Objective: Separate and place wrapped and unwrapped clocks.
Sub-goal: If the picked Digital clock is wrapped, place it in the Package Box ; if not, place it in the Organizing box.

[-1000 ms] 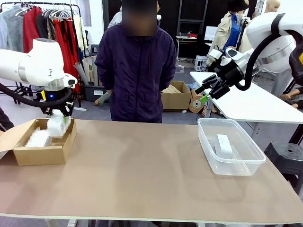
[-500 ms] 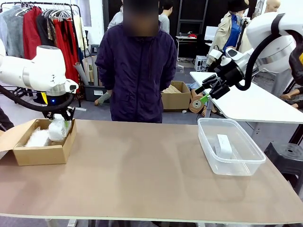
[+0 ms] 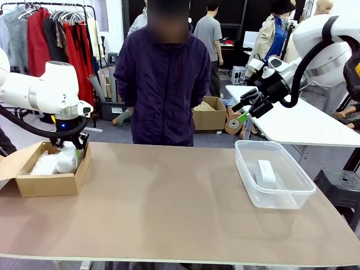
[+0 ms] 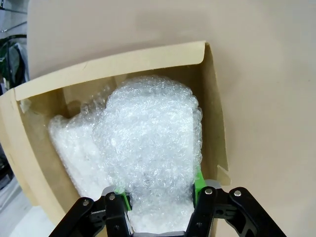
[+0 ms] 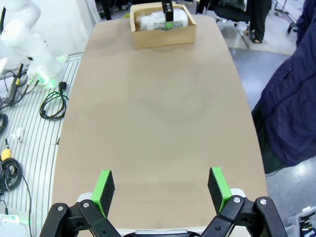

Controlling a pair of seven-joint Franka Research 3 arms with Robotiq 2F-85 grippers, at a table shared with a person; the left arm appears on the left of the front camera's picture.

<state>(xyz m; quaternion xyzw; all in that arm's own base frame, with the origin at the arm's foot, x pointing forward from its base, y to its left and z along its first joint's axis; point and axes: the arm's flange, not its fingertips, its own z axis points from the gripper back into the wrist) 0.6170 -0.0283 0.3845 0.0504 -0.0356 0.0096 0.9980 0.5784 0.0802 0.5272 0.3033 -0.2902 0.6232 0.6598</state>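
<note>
table (image 3: pixel 169 208): brown top | cardboard box (image 3: pixel 48 181): left end | clear plastic tub (image 3: pixel 274 194): right end

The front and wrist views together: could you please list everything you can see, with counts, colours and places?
Wrapped clocks: two, white bubble wrap, in the cardboard box; one is in the left gripper's grip, the other lies beside it.
Unwrapped clock: one, white, in the clear plastic tub.
Cardboard box: one, brown, table's left end.
Plastic tub: one, clear, table's right side.
Table: one, tan.
Person: one, dark jacket, standing at the far side.
Left gripper: black, green pads, shut on a wrapped clock inside the box.
Right gripper: open, raised above the table.
</note>
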